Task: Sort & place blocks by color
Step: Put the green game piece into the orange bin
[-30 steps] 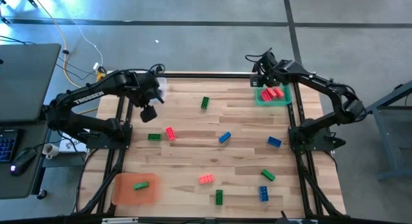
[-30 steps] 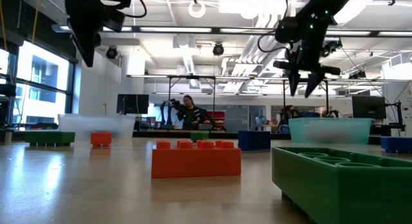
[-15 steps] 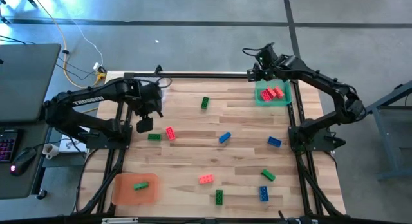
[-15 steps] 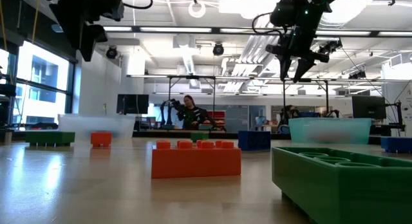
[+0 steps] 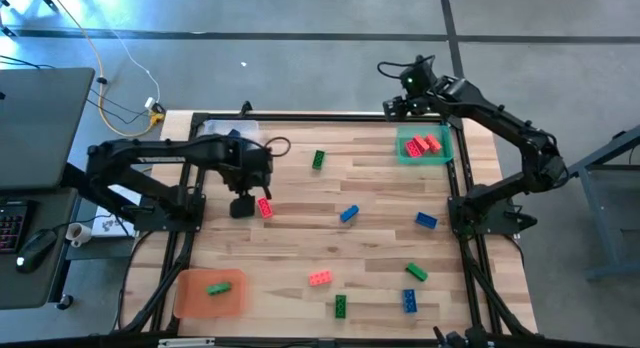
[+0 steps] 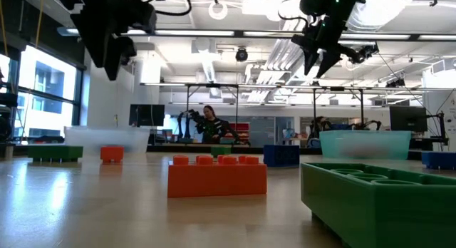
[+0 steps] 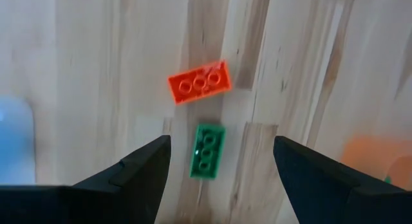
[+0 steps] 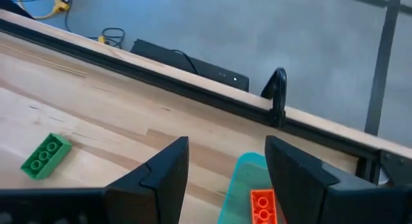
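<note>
The left gripper (image 7: 222,163) is held spread and empty above a green block (image 7: 208,150) beside a red-orange block (image 7: 199,82); the right gripper (image 8: 225,163) is parted, empty.

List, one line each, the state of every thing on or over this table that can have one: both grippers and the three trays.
left gripper: jaws open, empty, above a green block beside a red block.
right gripper: jaws apart, empty, raised by the table's far edge.
green tray: holds red blocks.
orange tray: holds one green brick.
clear tray: contents cannot be told.
</note>
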Action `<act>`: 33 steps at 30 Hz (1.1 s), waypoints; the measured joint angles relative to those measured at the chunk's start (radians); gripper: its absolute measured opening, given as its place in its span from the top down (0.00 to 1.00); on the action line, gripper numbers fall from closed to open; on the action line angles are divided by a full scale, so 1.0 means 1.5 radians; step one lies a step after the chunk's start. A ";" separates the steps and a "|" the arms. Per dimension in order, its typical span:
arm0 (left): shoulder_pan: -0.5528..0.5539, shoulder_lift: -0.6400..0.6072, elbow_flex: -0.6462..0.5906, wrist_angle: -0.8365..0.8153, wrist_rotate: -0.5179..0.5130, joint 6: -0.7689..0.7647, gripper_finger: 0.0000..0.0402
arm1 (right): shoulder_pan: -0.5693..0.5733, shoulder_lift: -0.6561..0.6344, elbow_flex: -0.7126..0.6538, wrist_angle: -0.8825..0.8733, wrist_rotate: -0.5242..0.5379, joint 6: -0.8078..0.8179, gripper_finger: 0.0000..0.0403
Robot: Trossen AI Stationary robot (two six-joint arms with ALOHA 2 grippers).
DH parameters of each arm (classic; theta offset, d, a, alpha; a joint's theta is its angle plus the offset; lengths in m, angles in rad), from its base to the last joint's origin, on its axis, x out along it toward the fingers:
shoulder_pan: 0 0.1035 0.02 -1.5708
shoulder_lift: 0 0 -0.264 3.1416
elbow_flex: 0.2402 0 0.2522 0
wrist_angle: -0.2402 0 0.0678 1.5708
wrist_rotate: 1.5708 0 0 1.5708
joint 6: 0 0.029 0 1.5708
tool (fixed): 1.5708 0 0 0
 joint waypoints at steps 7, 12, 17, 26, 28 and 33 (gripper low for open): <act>-0.028 0.019 -0.014 0.022 -0.006 -0.022 0.34 | 0.000 0.000 0.011 -0.004 -0.002 -0.033 0.53; -0.047 -0.003 -0.112 0.078 -0.004 -0.068 0.34 | 0.000 0.000 0.011 -0.007 -0.004 -0.034 0.53; -0.068 -0.029 -0.203 0.127 -0.005 -0.100 0.34 | 0.000 0.000 0.011 -0.007 -0.008 -0.034 0.53; -0.076 -0.034 -0.302 0.192 0.000 -0.102 0.34 | 0.000 0.000 0.011 -0.006 -0.018 -0.032 0.53; -0.076 -0.035 -0.300 0.197 -0.009 -0.105 0.34 | 0.000 0.000 0.011 -0.006 -0.021 -0.032 0.53; -0.076 -0.035 -0.300 0.195 -0.032 -0.117 0.34 | 0.000 0.000 0.011 -0.006 -0.021 -0.032 0.53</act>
